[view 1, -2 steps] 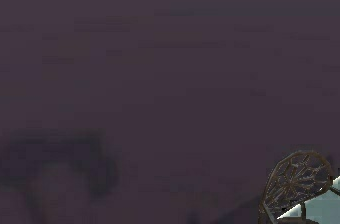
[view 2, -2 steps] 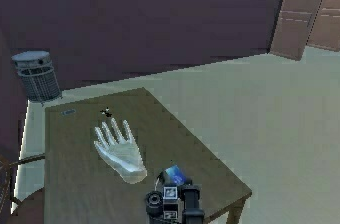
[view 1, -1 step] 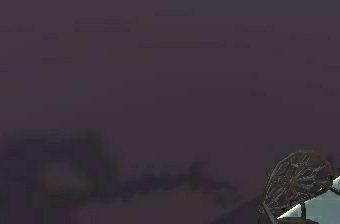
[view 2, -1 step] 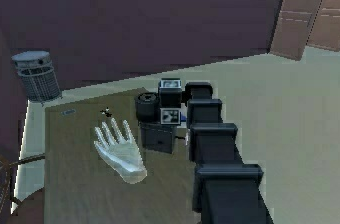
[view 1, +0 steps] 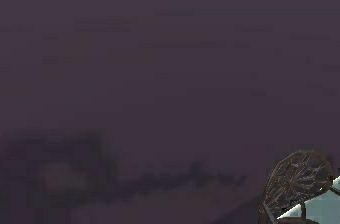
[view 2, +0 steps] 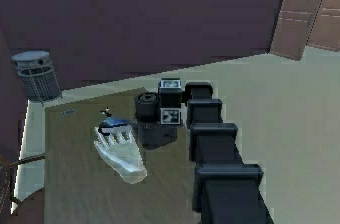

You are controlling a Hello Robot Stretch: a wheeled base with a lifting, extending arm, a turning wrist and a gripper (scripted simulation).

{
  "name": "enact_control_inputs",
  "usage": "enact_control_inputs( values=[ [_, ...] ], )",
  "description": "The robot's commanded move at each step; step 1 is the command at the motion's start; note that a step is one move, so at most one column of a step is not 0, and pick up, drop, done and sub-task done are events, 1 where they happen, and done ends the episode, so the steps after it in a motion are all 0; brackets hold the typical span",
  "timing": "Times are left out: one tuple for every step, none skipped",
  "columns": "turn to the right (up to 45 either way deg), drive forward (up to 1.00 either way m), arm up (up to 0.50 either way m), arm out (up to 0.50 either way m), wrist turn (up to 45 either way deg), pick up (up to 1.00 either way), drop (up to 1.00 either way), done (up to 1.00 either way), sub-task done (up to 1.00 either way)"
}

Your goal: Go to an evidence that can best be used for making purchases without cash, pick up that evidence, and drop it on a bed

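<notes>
Arm out over the table; pickup unconfirmed, carry and drop still to do.
On the table (view 2: 73, 172) a white-and-blue boat-shaped thing (view 2: 120, 150) lies nearest. At its one o'clock is the hand (view 2: 140, 124); I cannot tell whether it grasps anything. A pale flat patch (view 2: 68, 114) at the hand's nine o'clock may be the thing sought. Farther off stands a wire bin (view 2: 35, 74), contents hidden.

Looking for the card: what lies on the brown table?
On the table: a white-and-blue object, a small item beyond it and a pale flat piece. The arm hides whatever lies behind it.
</notes>
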Motion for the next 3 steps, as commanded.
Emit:
enact_control_inputs(
  values=[
    [0.0, 0.0, 0.0, 0.0, -45.0, 0.0, 0.0, 0.0, 0.0],
    [0.0, 0.0, 0.0, 0.0, -45.0, 0.0, 0.0, 0.0, 0.0],
    [0.0, 0.0, 0.0, 0.0, -9.0, 0.0, 0.0, 0.0, 0.0]
  ],
)
